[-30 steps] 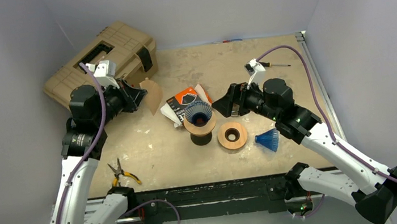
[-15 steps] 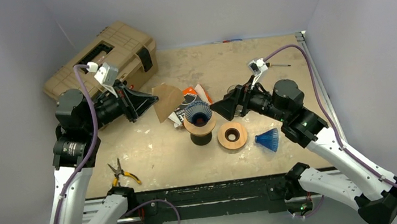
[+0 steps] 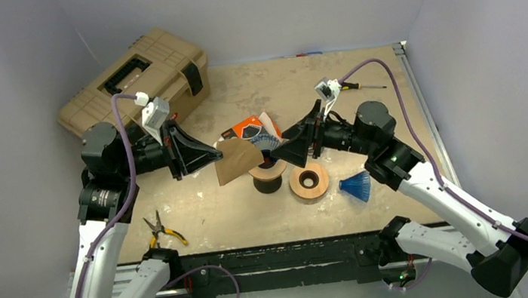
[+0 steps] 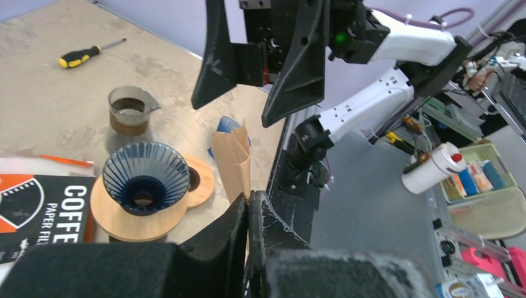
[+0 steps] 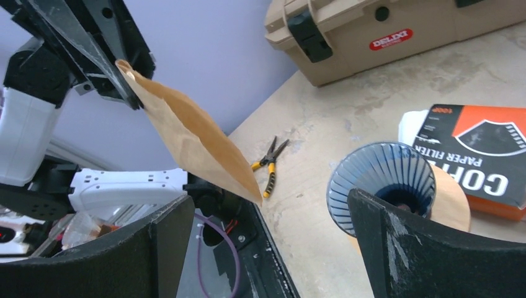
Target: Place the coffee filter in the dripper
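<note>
My left gripper [image 3: 217, 153] is shut on a corner of a brown paper coffee filter [image 3: 236, 161] and holds it in the air just left of the dripper. The filter also shows in the left wrist view [image 4: 234, 161] and the right wrist view [image 5: 192, 139]. The blue ribbed dripper [image 4: 146, 177] sits on a wooden collar [image 3: 268, 172] on a dark stand; it is empty [image 5: 379, 177]. My right gripper [image 3: 287, 146] is open and empty, above the dripper, facing the filter's free edge.
A tan toolbox [image 3: 134, 77] stands back left. A filter box [image 3: 247, 130] lies behind the dripper. A second wooden ring [image 3: 309, 180] and a blue cone [image 3: 357, 185] lie to its right. Pliers [image 3: 163, 231] lie front left, a screwdriver [image 3: 359, 85] back right.
My left gripper has carried the filter right and up, to the dripper. My right gripper has moved left over the dripper toward the filter.
</note>
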